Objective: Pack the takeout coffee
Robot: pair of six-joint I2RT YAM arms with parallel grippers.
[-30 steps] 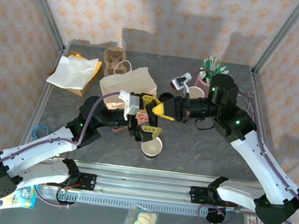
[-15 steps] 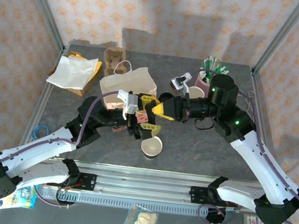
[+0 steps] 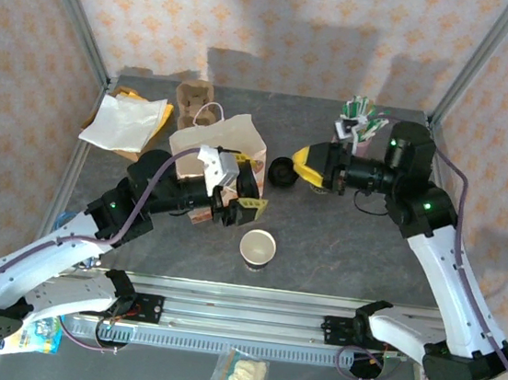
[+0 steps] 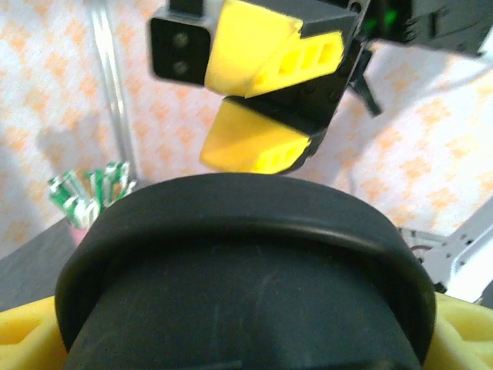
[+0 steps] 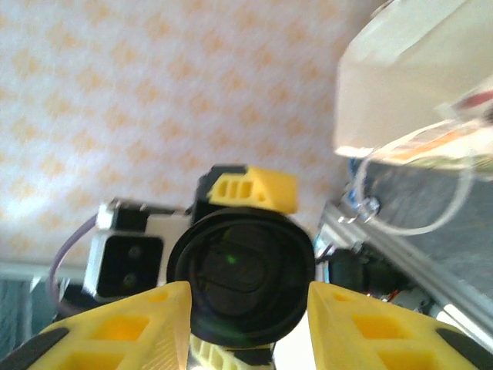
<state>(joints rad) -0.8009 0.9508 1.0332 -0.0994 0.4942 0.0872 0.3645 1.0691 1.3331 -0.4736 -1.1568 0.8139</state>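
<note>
Lid (image 4: 246,254) pinched in L hand (image 4: 246,339); R hand (image 4: 262,96) spread wide, empty; cup (image 3: 258,246) uncapped

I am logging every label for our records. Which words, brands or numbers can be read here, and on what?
No text is legible.
paper bag: reddish print, too blurred to read.
blue packet: print too small to read.
black lid: no lettering seen.
</note>
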